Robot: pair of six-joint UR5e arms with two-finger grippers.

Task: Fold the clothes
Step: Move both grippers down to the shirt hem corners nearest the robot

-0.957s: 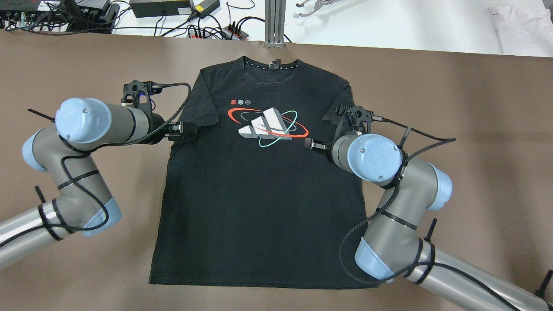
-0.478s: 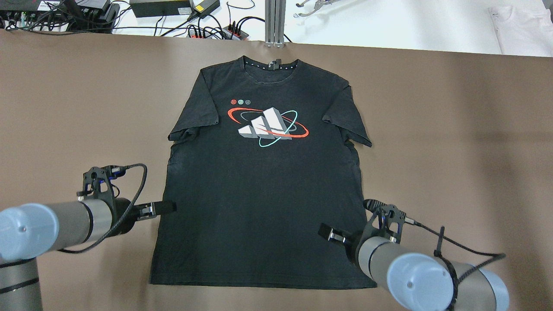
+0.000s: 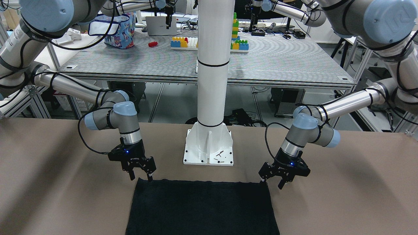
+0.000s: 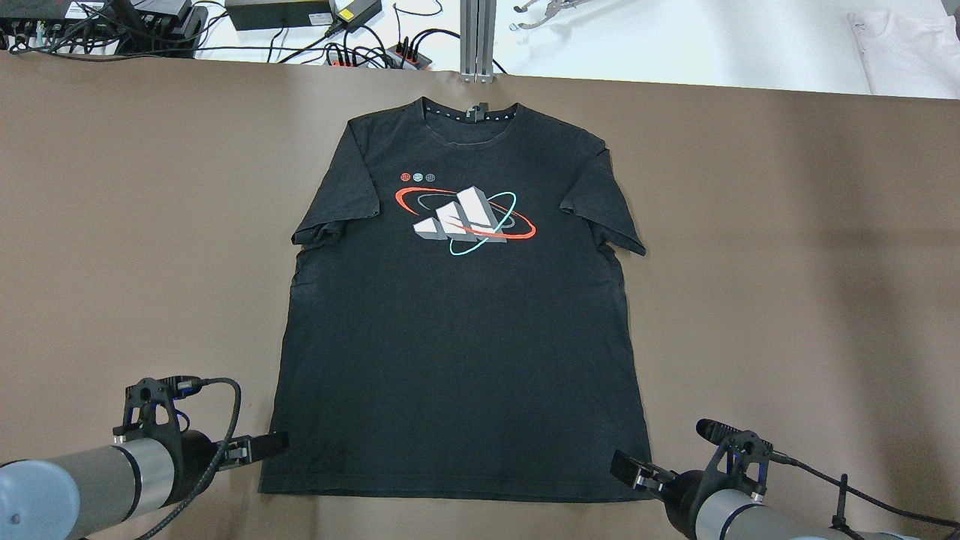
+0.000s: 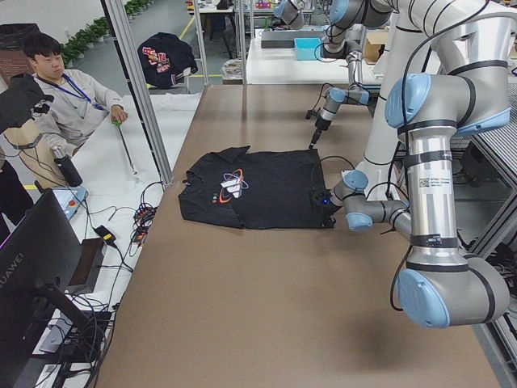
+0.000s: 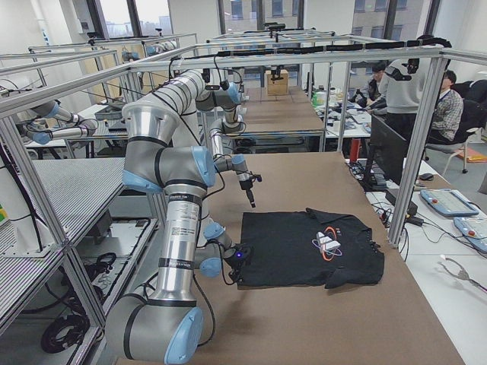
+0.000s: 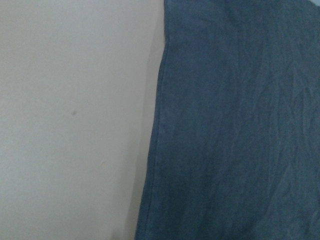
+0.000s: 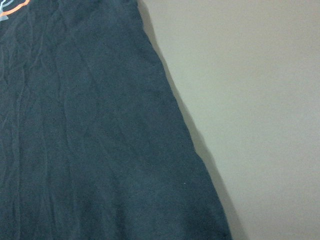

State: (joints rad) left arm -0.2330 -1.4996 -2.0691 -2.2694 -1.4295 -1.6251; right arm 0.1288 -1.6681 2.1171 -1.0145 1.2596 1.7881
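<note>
The clothes, a black T-shirt [image 4: 457, 337] with a red, white and teal chest print, lie flat on the brown table, collar at the far side. My left gripper [image 4: 262, 446] hovers open at the near-left hem corner. My right gripper [image 4: 626, 469] hovers open at the near-right hem corner. In the front-facing view the hem [image 3: 202, 209] runs between the left gripper [image 3: 272, 182] and the right gripper [image 3: 141, 175], both with fingers spread just off the corners. Each wrist view shows only a side edge of the shirt [image 7: 240, 125] [image 8: 90, 150] on the table.
A white pillar base [image 3: 209, 148] stands just behind the hem. Cables and power strips [image 4: 360, 52] and a white garment [image 4: 907, 52] lie beyond the far table edge. People sit past that edge, and one stands there [image 6: 411, 84].
Both arms have drawn back from the sleeves along the shirt's sides to the near hem corners. The shirt has not moved.
</note>
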